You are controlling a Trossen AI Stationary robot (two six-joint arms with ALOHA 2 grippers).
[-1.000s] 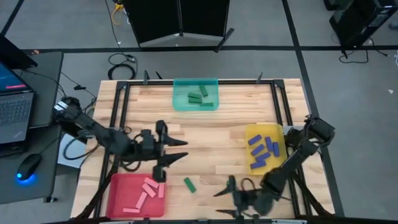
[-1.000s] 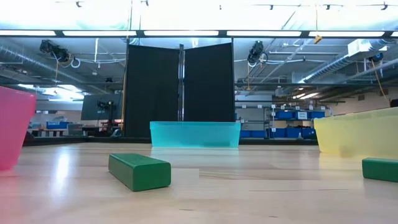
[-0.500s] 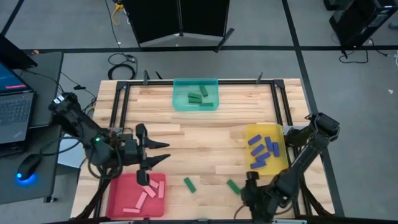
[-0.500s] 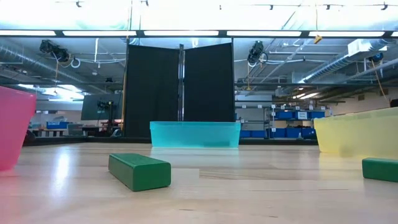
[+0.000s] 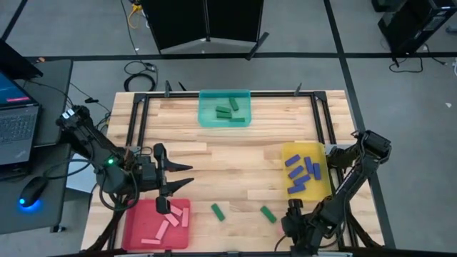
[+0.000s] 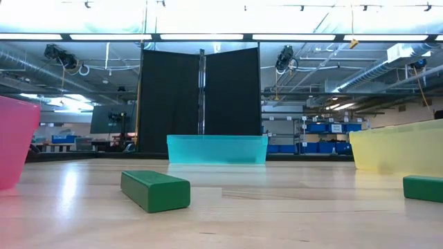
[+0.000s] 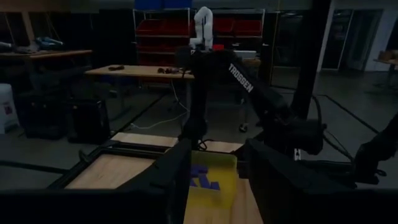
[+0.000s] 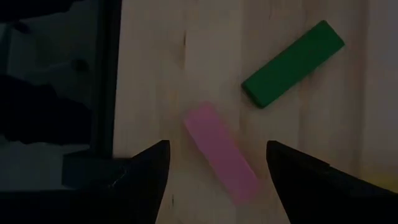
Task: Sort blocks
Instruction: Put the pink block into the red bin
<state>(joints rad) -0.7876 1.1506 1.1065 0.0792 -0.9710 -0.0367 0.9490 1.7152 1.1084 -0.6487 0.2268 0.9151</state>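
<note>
Two green blocks lie flat on the wood near the table's near edge; the low view shows them as one green block and another. A pink block lies flat beside a green block in the right wrist view. My right gripper hangs open above that pink block, pointing down, at the near edge, and covers it in the high view. My left gripper is open, level, pointing right, above the red tray's far edge.
The red tray holds pink blocks, the teal tray at the far edge holds green blocks, and the yellow tray on the right holds blue blocks. A black frame borders the table. Bare wood lies in the middle.
My right gripper has moved toward the table's right along the near edge and tipped to point down, uncovering the right green block. My left gripper has drawn back toward the table's left. The blocks have stayed where they were.
</note>
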